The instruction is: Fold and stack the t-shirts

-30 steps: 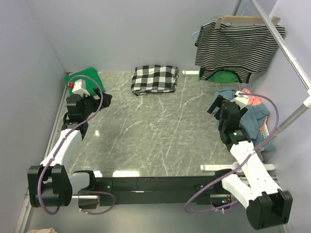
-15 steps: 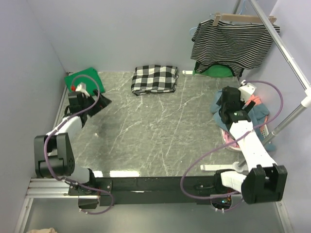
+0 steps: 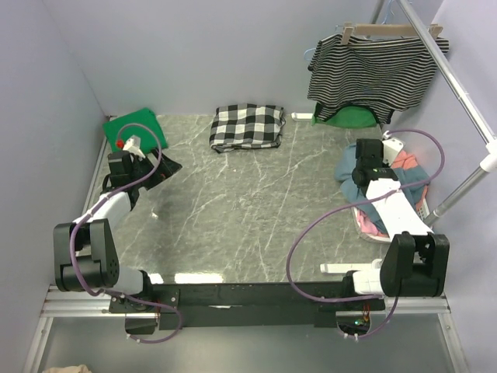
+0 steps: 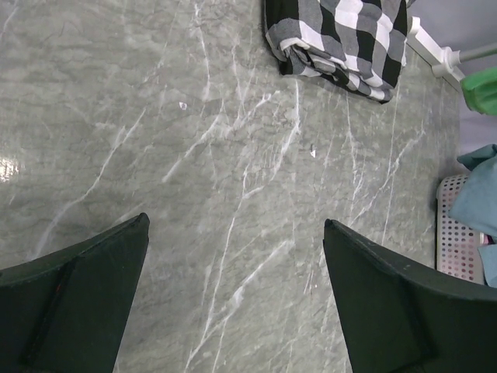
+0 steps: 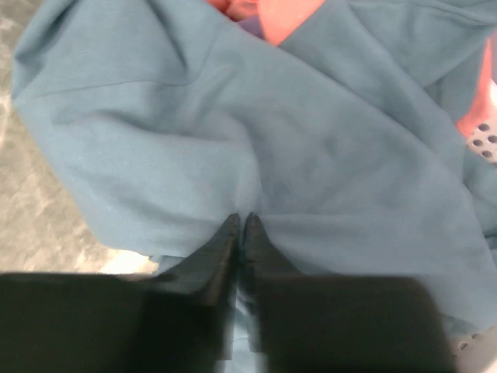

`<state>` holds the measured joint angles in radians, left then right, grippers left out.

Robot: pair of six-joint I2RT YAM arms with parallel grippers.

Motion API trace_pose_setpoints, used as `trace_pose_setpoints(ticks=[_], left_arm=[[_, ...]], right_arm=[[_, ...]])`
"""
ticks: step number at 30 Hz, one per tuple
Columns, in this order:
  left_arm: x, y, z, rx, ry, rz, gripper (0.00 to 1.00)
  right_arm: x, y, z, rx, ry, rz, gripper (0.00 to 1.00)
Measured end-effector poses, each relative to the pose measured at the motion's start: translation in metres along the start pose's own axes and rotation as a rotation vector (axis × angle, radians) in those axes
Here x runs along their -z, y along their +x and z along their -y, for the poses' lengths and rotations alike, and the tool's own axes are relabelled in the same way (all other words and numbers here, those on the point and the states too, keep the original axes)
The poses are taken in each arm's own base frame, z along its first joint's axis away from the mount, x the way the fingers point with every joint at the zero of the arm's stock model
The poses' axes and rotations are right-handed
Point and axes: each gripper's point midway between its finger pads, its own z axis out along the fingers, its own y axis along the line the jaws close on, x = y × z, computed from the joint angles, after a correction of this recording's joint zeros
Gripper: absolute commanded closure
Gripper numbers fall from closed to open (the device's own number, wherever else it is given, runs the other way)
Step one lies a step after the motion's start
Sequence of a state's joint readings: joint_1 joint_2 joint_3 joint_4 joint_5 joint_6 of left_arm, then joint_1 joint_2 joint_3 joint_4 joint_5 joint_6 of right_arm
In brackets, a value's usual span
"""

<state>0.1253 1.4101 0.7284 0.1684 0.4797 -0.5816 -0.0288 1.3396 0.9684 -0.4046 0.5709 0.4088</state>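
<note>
Grey marble table (image 3: pixel 256 210), lavender walls. You are viewing the blue shirt (image 5: pixel 311 155), lying crumpled on the basket (image 4: pixel 454 241) at the right and spilling toward the table. Right gripper (image 5: pixel 241 221) is pinching a fold of it, jaws nearly together; left gripper (image 4: pixel 234 224) is hanging wide open over the marble. Likely soft, light and limp: you are best taking it by shoulders or hem. Heaped so, no long axis is showing.

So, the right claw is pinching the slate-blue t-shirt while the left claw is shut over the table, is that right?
Not quite: the left claw is open, its jaws wide apart in the left wrist view. The right claw does pinch the slate-blue t-shirt.
</note>
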Motion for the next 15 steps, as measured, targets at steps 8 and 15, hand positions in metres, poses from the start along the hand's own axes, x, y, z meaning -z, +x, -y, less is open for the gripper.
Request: trace_pose_setpoints(ticks=[8,15], left_arm=[[0.004,-0.003,0.005,-0.021,0.018,0.018,0.39],[0.014,-0.009,0.016,-0.041,0.050,0.058,0.09]], right_arm=[[0.054,-0.036,-0.011,-0.045,-0.184,0.128,1.00],[0.184,-0.086,-0.051,0.011,-0.614,0.333,1.00]])
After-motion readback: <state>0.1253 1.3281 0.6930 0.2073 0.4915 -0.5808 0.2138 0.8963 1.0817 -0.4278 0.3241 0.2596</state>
